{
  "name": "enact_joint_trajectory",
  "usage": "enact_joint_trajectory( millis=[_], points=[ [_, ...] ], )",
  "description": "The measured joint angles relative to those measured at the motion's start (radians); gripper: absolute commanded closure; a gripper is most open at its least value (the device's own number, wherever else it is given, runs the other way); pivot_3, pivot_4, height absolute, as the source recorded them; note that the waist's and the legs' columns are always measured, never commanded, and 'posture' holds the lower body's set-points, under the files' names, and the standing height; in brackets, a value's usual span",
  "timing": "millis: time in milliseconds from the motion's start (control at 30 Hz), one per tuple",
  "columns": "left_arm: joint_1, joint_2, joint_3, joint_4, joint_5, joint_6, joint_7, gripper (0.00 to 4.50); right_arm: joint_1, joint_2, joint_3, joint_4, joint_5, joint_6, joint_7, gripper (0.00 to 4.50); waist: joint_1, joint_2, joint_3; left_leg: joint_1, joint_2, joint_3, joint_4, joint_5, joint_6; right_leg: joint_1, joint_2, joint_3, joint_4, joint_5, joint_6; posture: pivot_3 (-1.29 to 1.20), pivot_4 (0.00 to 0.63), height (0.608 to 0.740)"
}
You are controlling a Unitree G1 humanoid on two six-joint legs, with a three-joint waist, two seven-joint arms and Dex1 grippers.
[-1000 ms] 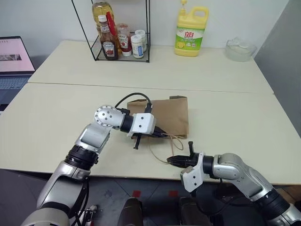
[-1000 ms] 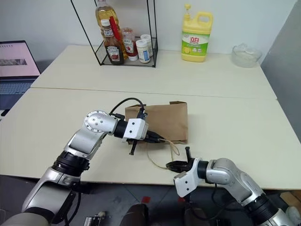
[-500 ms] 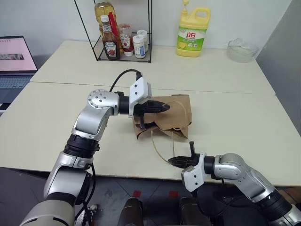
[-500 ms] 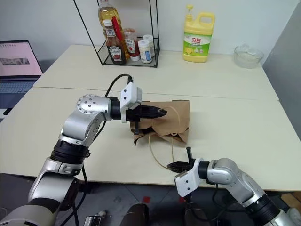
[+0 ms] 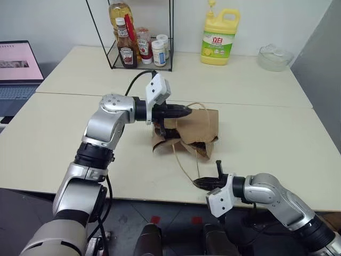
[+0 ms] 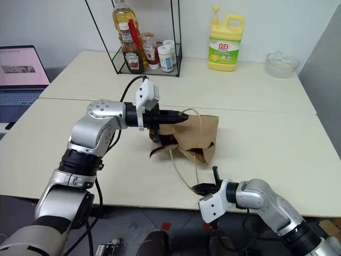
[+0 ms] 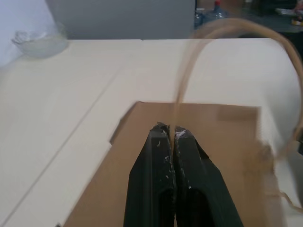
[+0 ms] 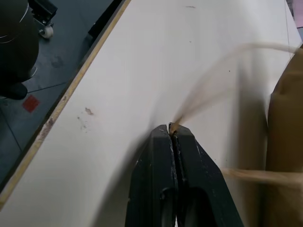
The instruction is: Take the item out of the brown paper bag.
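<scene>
Inside of the brown paper bag (image 5: 194, 130) hidden from me, so I can't see any item in it. My left gripper (image 7: 169, 134) covers part of the bag's edge. Cord handle (image 8: 213, 90) blurs in my right wrist view, its far end cut off. Laptop (image 5: 16, 69) cut by the edge. Rack bottle labels (image 5: 127, 53) mostly too small.

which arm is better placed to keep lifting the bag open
Left. Its end effector is shut on a cord handle above the brown paper bag; the right end effector pins the other handle low at the table edge.
</scene>
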Motion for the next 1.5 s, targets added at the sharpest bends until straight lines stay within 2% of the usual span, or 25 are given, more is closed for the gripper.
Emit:
enact_joint_trajectory(
  millis=[200, 467, 500, 567, 667, 833, 1133, 1200, 1267, 1367, 1500],
  points=[
    [-0.047, 0.001, 0.025, 0.057, 0.008, -0.040, 0.005, 4.50, 0.001, -0.007, 0.003, 0.000, -0.002, 0.006, 0.009, 4.47, 0.000, 0.000, 0.000, 0.014, 0.000, 0.000, -0.004, -0.002, 0.003, 0.014, 0.000, 0.000, -0.006, 0.000, 0.000, 0.00, 0.150, 0.740],
    [-0.047, -0.005, 0.026, 0.037, -0.010, 0.001, 0.000, 4.50, 0.019, -0.009, -0.016, -0.019, 0.004, 0.024, 0.009, 4.47, 0.000, 0.000, 0.000, 0.013, 0.000, 0.000, -0.004, -0.002, 0.003, 0.015, 0.000, 0.000, -0.006, 0.000, 0.000, 0.00, 0.150, 0.740],
    [-0.047, -0.007, 0.028, 0.023, -0.021, 0.013, -0.005, 4.50, 0.025, -0.013, -0.024, -0.027, 0.010, 0.026, 0.009, 4.10, 0.000, 0.000, 0.000, 0.013, 0.000, 0.000, -0.004, -0.002, 0.003, 0.015, 0.000, 0.000, -0.006, 0.000, 0.000, 0.00, 0.150, 0.740],
    [-0.047, -0.009, 0.035, -0.001, -0.045, 0.038, -0.017, 4.50, 0.033, -0.014, -0.045, -0.041, 0.033, 0.034, 0.009, 3.67, 0.000, 0.000, 0.000, 0.013, 0.000, 0.000, -0.004, -0.002, 0.003, 0.014, 0.000, 0.000, -0.006, 0.000, 0.000, 0.00, 0.150, 0.740],
    [-0.044, -0.007, 0.039, -0.043, -0.066, 0.076, -0.029, 4.50, 0.047, -0.032, -0.075, -0.060, 0.045, 0.029, 0.002, 2.66, 0.000, 0.000, 0.000, 0.013, 0.000, 0.000, -0.004, -0.002, 0.003, 0.014, 0.000, 0.000, -0.006, 0.000, 0.000, 0.00, 0.150, 0.740],
    [-0.022, -0.003, 0.039, -0.102, -0.091, 0.120, -0.049, 4.50, 0.105, -0.061, -0.141, -0.074, 0.106, -0.035, -0.028, 2.66, -0.001, 0.000, 0.000, 0.013, 0.000, 0.001, -0.004, -0.002, 0.003, 0.014, 0.000, 0.000, -0.006, 0.000, 0.000, 0.00, 0.150, 0.740],
    [-0.006, -0.010, 0.038, -0.126, -0.107, 0.142, -0.058, 4.50, 0.233, -0.164, -0.382, -0.116, 0.328, -0.303, -0.071, 2.66, -0.002, 0.000, 0.000, 0.012, 0.000, 0.001, -0.004, -0.002, 0.003, 0.014, 0.000, 0.001, -0.007, 0.000, 0.000, 0.00, 0.150, 0.740],
    [-0.005, -0.012, 0.037, -0.125, -0.107, 0.137, -0.059, 4.50, 0.190, -0.158, -0.403, -0.124, 0.361, -0.289, -0.076, 2.66, -0.006, 0.000, 0.000, 0.013, 0.000, 0.001, -0.004, -0.002, 0.003, 0.014, 0.000, 0.001, -0.006, 0.000, 0.000, 0.00, 0.150, 0.740],
    [-0.003, -0.015, 0.036, -0.117, -0.106, 0.134, -0.059, 4.50, 0.080, -0.109, -0.380, -0.162, 0.382, -0.176, -0.072, 2.66, -0.015, 0.000, 0.000, 0.014, 0.001, 0.001, -0.004, -0.002, 0.003, 0.013, 0.001, 0.001, -0.004, 0.000, 0.000, 0.00, 0.150, 0.740],
    [-0.005, -0.027, 0.032, -0.096, -0.106, 0.133, -0.059, 4.50, -0.100, -0.010, -0.287, -0.233, 0.385, 0.047, -0.051, 2.66, -0.018, 0.000, 0.001, 0.013, 0.001, 0.000, -0.004, -0.002, 0.002, 0.013, 0.001, 0.001, -0.003, -0.001, -0.001, 0.00, 0.150, 0.740],
    [-0.008, -0.021, 0.038, -0.055, -0.107, 0.133, -0.063, 4.50, -0.213, 0.069, -0.165, -0.234, 0.321, 0.236, -0.009, 2.66, -0.010, 0.000, 0.001, 0.012, 0.001, 0.000, -0.004, -0.002, 0.002, 0.011, 0.000, 0.000, -0.004, -0.001, -0.001, 0.00, 0.150, 0.740]
  ],
)
